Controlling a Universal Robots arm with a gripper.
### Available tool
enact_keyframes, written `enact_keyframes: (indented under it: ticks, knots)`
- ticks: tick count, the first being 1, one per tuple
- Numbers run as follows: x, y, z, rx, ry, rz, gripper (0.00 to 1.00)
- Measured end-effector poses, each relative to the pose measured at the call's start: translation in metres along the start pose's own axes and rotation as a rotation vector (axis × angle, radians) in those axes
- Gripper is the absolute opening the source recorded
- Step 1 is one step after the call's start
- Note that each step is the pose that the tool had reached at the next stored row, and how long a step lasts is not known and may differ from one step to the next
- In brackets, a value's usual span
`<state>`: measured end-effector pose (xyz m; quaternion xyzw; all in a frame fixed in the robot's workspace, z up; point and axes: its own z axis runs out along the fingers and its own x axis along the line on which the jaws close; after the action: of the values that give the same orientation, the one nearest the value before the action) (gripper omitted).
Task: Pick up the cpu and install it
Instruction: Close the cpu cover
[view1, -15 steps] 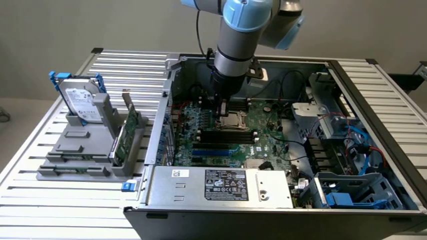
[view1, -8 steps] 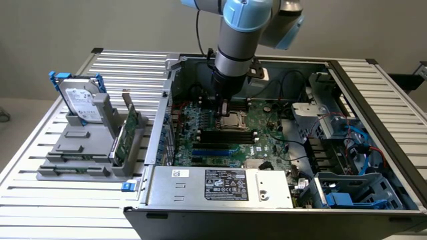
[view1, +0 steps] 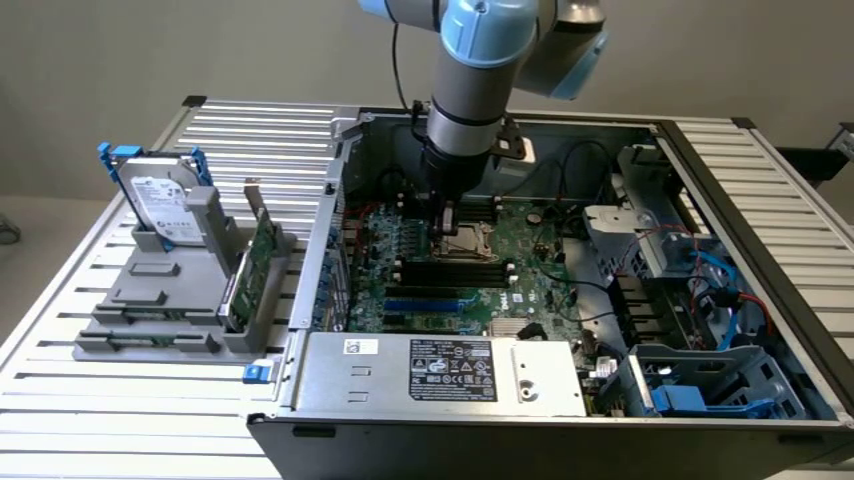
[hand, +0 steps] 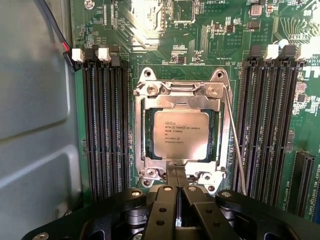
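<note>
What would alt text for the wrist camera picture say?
A silvery cpu sits in its metal socket frame on a green motherboard, black memory slots on either side. The shut gripper is just at the frame's edge.

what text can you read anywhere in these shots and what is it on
"intel": seems to open the first line of print on the cpu; the other lines there are too blurred to read.
Black label on the power supply: too small to read.
White label on the hard drive: too small to read.
White print on the motherboard: too small to read.
</note>
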<state>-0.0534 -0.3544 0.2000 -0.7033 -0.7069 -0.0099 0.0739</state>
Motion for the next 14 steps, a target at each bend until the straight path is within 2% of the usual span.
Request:
enact_keyframes:
  ticks: [4, 9, 14]
  knots:
    - [0.0, -0.0001, -0.0004, -0.0002, 0.0007, 0.0, 0.11]
    - [0.001, -0.0015, -0.0116, 0.0011, 0.0006, 0.0, 0.11]
    - [0.001, -0.0102, -0.0112, 0.0015, 0.0005, 0.0, 0.11]
